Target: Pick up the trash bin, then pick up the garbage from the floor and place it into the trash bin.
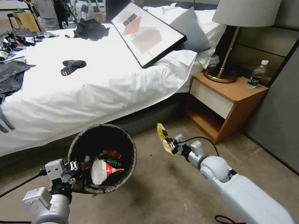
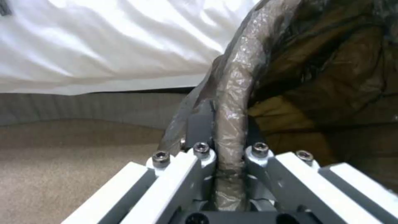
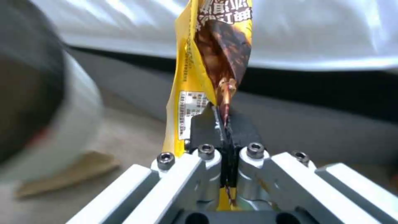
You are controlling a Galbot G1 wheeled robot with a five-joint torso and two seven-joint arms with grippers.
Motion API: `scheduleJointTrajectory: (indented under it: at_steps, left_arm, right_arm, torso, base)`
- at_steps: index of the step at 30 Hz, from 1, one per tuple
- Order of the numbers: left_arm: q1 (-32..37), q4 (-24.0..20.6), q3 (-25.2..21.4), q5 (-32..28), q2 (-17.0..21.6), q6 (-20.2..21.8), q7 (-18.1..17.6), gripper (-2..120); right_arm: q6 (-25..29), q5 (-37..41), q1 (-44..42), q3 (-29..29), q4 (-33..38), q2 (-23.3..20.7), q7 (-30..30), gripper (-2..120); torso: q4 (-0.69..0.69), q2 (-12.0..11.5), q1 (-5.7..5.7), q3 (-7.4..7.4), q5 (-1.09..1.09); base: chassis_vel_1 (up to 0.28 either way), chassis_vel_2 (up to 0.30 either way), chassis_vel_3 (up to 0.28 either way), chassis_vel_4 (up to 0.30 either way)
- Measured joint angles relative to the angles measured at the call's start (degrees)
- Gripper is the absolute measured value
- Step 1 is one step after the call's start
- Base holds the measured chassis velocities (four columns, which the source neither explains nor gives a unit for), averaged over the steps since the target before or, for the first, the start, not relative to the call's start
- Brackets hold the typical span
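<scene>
The left pincer was clamped on the rim of the raised bin, already holding cartons, while the right pincer, closed on a yellow wrapper, hung just beside it, not yet over the opening

Bedroom from my head cam: bed, nightstand, carpet.

I've got a bed w/ white sheet across most of the view, dark base under it. On it: a framed picture leaning on a grey pillow, a black drill, dark clothes. Wooden nightstand beside the bed, w/ a brass lamp and a water bottle on top. Grey panelled wall behind. Floor is beige carpet.
</scene>
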Motion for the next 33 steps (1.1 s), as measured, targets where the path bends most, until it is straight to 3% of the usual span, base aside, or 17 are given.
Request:
scheduleJointTrajectory:
  at_steps: [2,12,20,33]
  left_arm:
    - [0.1,0.0,-0.1,0.0,0.1,0.0,0.0,3]
    - [0.1,0.0,0.1,0.1,0.2,0.2,0.1,3]
    - [0.2,0.0,0.1,0.5,-0.1,0.2,0.2,3]
    - [0.2,0.0,-0.2,0.5,0.1,0.3,0.2,3]
  right_arm:
    - [-1.2,2.7,1.9,-0.8,4.5,-1.3,0.1,0]
    - [-5.2,10.7,9.4,-5.2,12.7,-2.4,-0.7,0]
    - [-6.7,10.7,15.2,-13.9,11.8,3.2,-0.7,0]
    - [-7.3,8.8,18.0,-21.5,8.8,7.1,0.3,0]
  torso:
    - [0.0,0.0,0.0,0.0,0.0]
    - [-0.01,0.0,0.0,0.0,-0.01]
    - [0.01,0.0,0.0,0.0,0.0]
    - [0.0,0.0,0.0,0.0,0.0]
  base:
    - [0.0,0.0,0.0,0.0]
    - [0.0,0.0,0.0,0.0]
    - [0.0,0.0,0.0,0.0]
    - [0.0,0.0,0.0,0.0]
